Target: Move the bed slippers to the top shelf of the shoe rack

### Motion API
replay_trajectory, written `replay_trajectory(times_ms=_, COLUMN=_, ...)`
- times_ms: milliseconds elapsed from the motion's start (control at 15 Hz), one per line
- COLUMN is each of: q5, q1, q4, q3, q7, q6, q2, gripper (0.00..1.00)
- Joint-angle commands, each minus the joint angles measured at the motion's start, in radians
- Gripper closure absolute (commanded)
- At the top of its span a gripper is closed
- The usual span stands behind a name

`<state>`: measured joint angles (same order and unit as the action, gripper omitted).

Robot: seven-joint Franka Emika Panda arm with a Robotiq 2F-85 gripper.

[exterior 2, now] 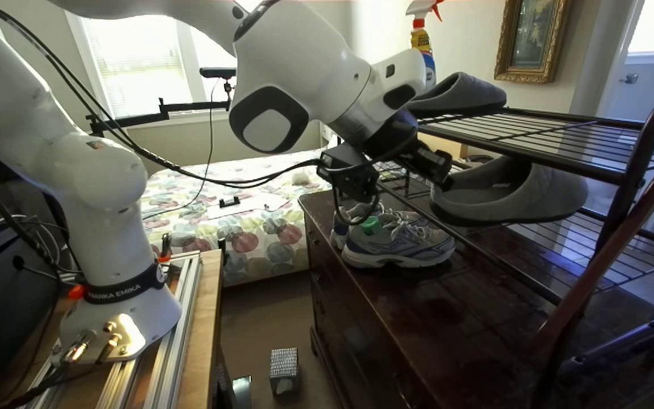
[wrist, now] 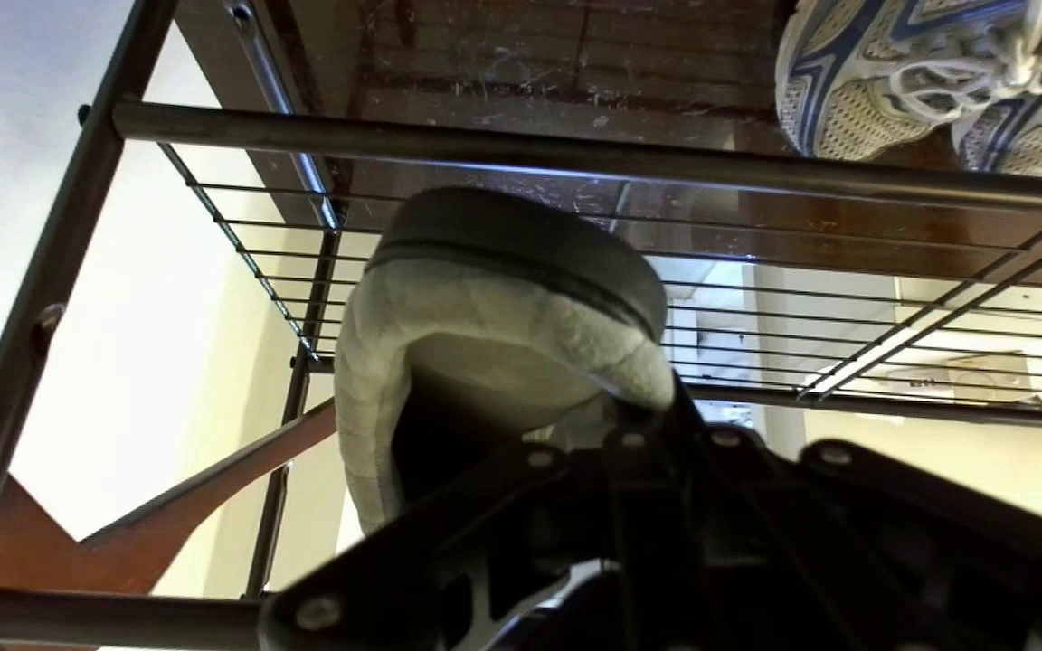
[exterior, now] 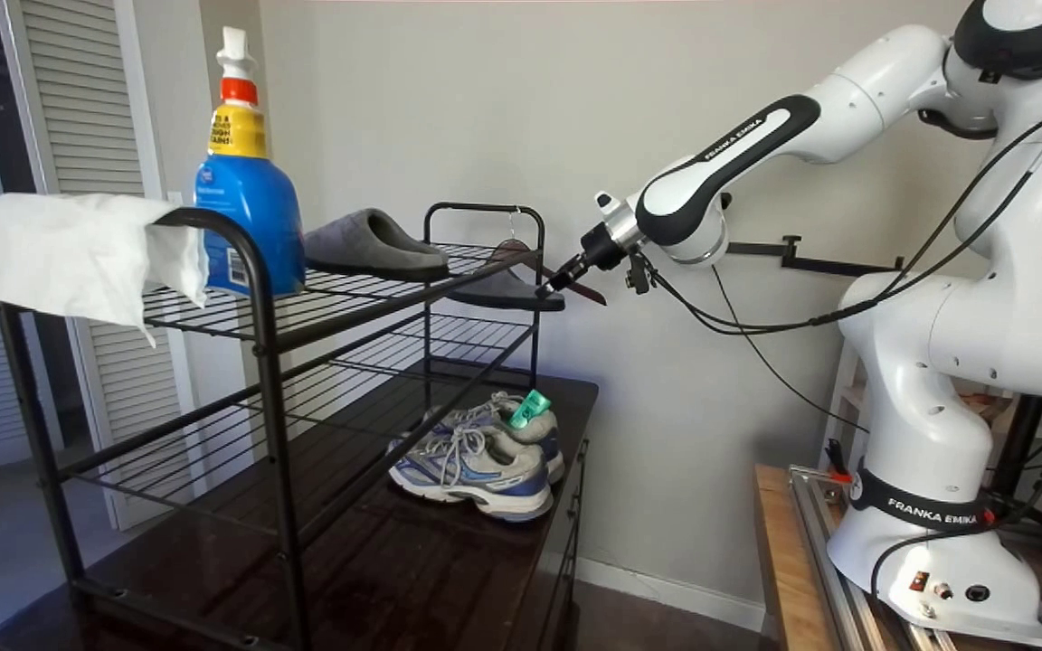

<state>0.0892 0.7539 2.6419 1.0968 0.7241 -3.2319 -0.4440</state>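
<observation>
One grey bed slipper (exterior: 367,249) rests on the top shelf (exterior: 394,303) of the black shoe rack (exterior: 275,434); it also shows in an exterior view (exterior 2: 463,94). The other grey slipper (exterior: 496,291) is lower, just under the level of the top shelf's front rail and above the middle tier. My gripper (exterior: 552,286) is shut on the rim of its opening, near the heel. The wrist view shows the slipper (wrist: 485,294), its opening facing the fingers (wrist: 657,416). In an exterior view the held slipper (exterior 2: 511,193) hangs roughly level, clear of the middle tier. The fingertips are partly hidden.
A blue spray bottle (exterior: 250,217) stands on the top shelf beside the slipper. A white cloth (exterior: 78,253) hangs over the rack's end bar. A wooden hanger (exterior 2: 605,250) hangs at the opposite end. White-and-grey sneakers (exterior: 485,470) sit on the dark glossy base (exterior: 385,570).
</observation>
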Motion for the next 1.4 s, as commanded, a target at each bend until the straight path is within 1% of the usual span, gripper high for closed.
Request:
replay_trajectory(times_ms=0, q5=-0.022, q1=-0.129, q4=0.05, q3=-0.108, q7=0.0, q6=0.038, q2=-0.049, gripper=0.99)
replay_trajectory(times_ms=133, q5=-0.025, q1=-0.216, q4=0.07, q3=-0.181, q7=-0.008, q6=0.08, q2=-0.035, gripper=0.99)
replay_trajectory(times_ms=267, q5=-0.032, q1=-0.319, q4=0.091, q3=-0.265, q7=-0.023, q6=0.117, q2=-0.004, gripper=0.99)
replay_trajectory(times_ms=400, q5=-0.042, q1=-0.417, q4=0.127, q3=-0.341, q7=-0.027, q6=0.123, q2=-0.02, gripper=0.99)
replay_trajectory(times_ms=467, q5=-0.04, q1=-0.453, q4=0.139, q3=-0.365, q7=-0.024, q6=0.115, q2=-0.031, gripper=0.99)
replay_trajectory(times_ms=533, q5=-0.008, q1=-0.377, q4=0.112, q3=-0.311, q7=-0.004, q6=0.111, q2=-0.006, gripper=0.95)
replay_trajectory(times_ms=600, q5=-0.01, q1=-0.412, q4=0.122, q3=-0.336, q7=-0.004, q6=0.111, q2=-0.006, gripper=0.95)
replay_trajectory(times_ms=667, q5=-0.011, q1=-0.429, q4=0.126, q3=-0.348, q7=-0.004, q6=0.111, q2=-0.007, gripper=0.95)
replay_trajectory(times_ms=867, q5=-0.012, q1=-0.436, q4=0.127, q3=-0.352, q7=-0.004, q6=0.111, q2=-0.007, gripper=0.95)
replay_trajectory(times_ms=933, q5=-0.012, q1=-0.436, q4=0.127, q3=-0.352, q7=-0.004, q6=0.111, q2=-0.007, gripper=0.99)
replay_trajectory(times_ms=1000, q5=-0.022, q1=-0.454, q4=0.127, q3=-0.365, q7=0.0, q6=0.08, q2=0.013, gripper=0.99)
replay_trajectory(times_ms=1200, q5=-0.045, q1=-0.51, q4=0.126, q3=-0.372, q7=0.049, q6=0.053, q2=0.019, gripper=0.99)
replay_trajectory(times_ms=1333, q5=-0.047, q1=-0.536, q4=0.125, q3=-0.362, q7=0.096, q6=0.024, q2=0.015, gripper=0.99)
